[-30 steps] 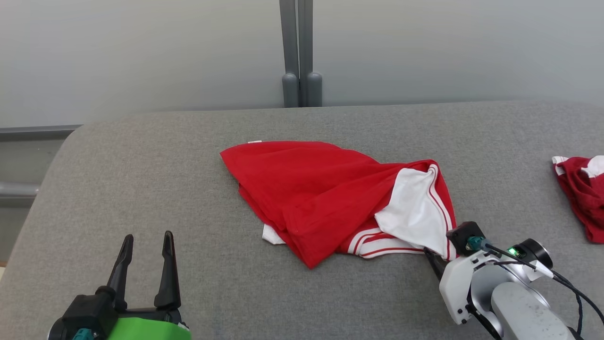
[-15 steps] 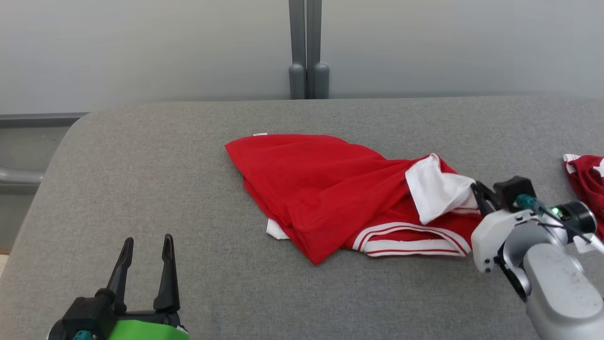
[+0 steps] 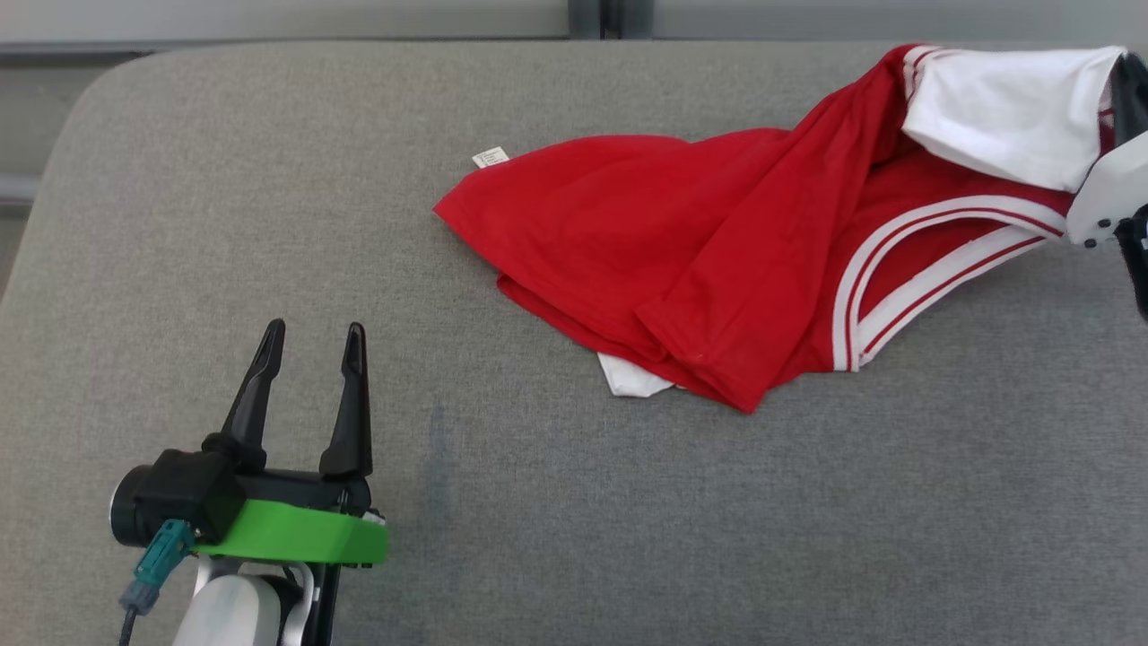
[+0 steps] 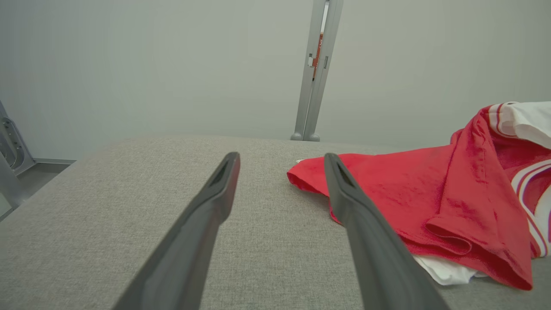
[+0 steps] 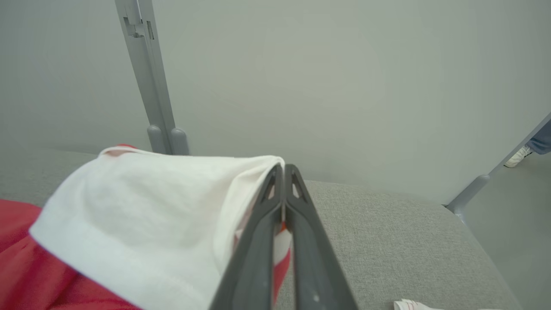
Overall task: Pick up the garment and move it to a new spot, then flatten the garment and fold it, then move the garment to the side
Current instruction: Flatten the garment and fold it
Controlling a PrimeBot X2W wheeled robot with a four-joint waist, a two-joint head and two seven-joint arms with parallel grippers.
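Observation:
The garment [image 3: 717, 233] is a red shirt with white sleeves and white-striped trim, lying crumpled on the grey padded table [image 3: 628, 502]. Its right end is lifted and stretched toward my right gripper [image 5: 283, 168], whose fingers are shut on the edge of the white sleeve [image 5: 142, 206]. In the head view that gripper's pale housing [image 3: 1112, 193] sits at the far right edge. My left gripper [image 3: 314, 330] stands open at the lower left, well apart from the cloth. In the left wrist view, the left gripper [image 4: 281, 157] holds nothing and the garment [image 4: 430, 189] lies to its right.
A grey post [image 4: 316, 69] rises behind the table against a pale wall. A scrap of red-and-white cloth [image 5: 413, 305] lies at the right wrist view's bottom edge, near the table's right end. A person's shoe [image 5: 518, 157] shows on the floor beyond.
My right gripper closed on the white sleeve and pulled it up and to the right, stretching the garment. The head camera has tilted down. The left gripper stayed open.

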